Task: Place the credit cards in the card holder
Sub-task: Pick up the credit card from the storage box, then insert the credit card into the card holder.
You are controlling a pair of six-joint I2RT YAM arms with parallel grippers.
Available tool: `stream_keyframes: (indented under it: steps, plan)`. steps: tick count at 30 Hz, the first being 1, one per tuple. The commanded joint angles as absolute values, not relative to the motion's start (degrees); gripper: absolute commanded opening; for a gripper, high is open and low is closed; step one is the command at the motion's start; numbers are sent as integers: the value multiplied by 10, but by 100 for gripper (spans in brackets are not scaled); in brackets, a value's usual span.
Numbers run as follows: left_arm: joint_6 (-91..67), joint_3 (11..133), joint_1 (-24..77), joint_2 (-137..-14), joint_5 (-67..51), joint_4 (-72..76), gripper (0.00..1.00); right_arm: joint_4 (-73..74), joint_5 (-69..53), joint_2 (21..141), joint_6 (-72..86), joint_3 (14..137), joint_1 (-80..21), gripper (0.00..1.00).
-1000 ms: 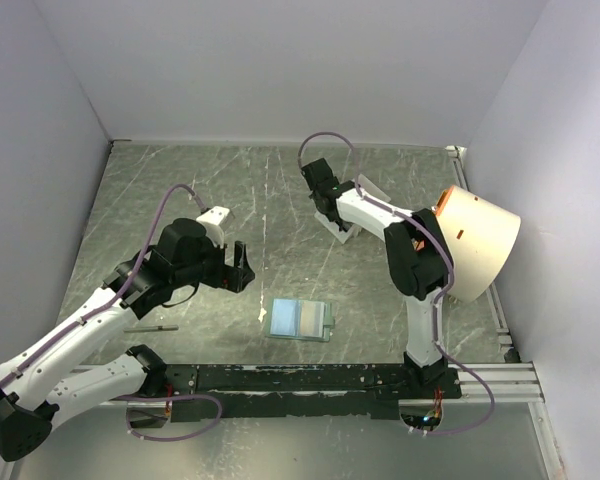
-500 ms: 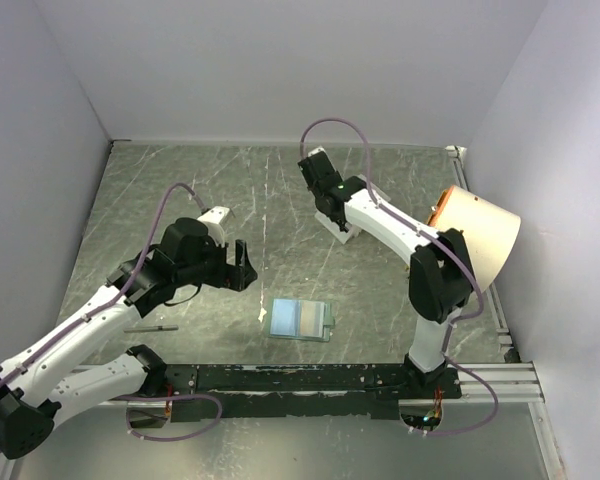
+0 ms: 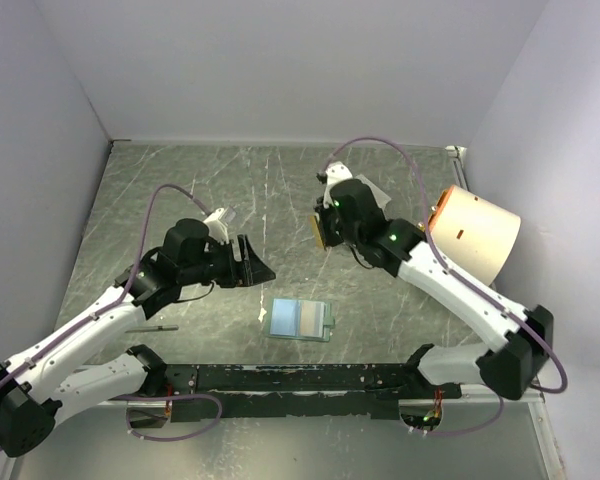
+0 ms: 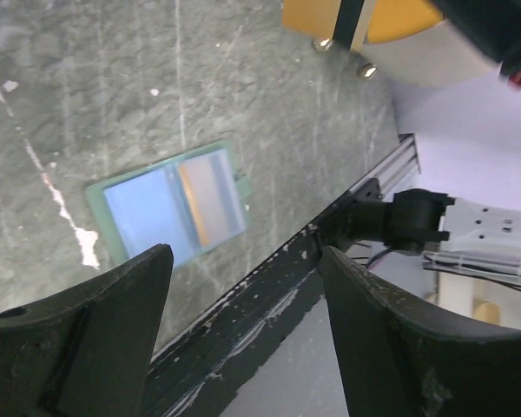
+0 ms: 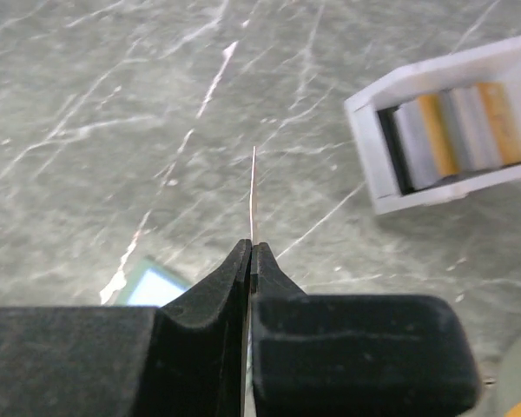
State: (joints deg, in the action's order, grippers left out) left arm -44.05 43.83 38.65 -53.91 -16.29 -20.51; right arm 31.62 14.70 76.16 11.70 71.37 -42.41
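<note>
- The credit card (image 5: pixel 253 187) shows only as a thin line in the right wrist view, because it is seen from its edge.
- The card holder (image 3: pixel 300 318) is mostly hidden behind the right gripper (image 5: pixel 250 248) in that view. Only a pale blue corner peeks out.
- From above, the right arm covers most of the white tray (image 5: pixel 434 193).
- The right arm reaches out over the middle of the table (image 3: pixel 180 190). Its two black fingers are squeezed tight on the gold card, which sticks out past the tips.
- The left arm bends in from its side. The left gripper (image 3: pixel 255 262) has its fingers apart, with nothing between them.
- The card holder lies open and flat, just ahead of the left gripper and below it. It is green outside and pale blue inside.
- More cards stand in a row in the tray, some gold and some grey.
- The table is grey-green stone with white streaks.
</note>
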Motion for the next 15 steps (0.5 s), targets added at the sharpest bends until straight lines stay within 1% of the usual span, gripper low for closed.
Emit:
stream_keyframes:
  steps: [1,5,7,8,10,11,13,14,15]
  plan:
    - [-502,424,384,-544,-204,-132,79,240,29,684,215,633,-429,0]
    - [-494,413,384,-545,-159,-152,73,195,-13,629,281,545,-433,0]
    - [-488,404,383,-555,-158,-158,70,176,-34,614,312,508,-433,0]
    - [-486,397,384,-562,-165,-154,64,164,-46,610,328,491,-433,0]
    - [-482,381,384,-576,-181,-139,49,138,-69,607,358,454,-433,0]
    - [-482,374,384,-584,-187,-131,43,125,-75,606,374,438,-434,0]
    - [-481,360,384,-600,-194,-117,38,99,-85,606,403,406,-436,0]
    - [-480,354,384,-606,-196,-110,31,86,-89,606,416,391,-437,0]
    - [-480,348,384,-613,-201,-102,21,75,-92,608,427,378,-439,0]
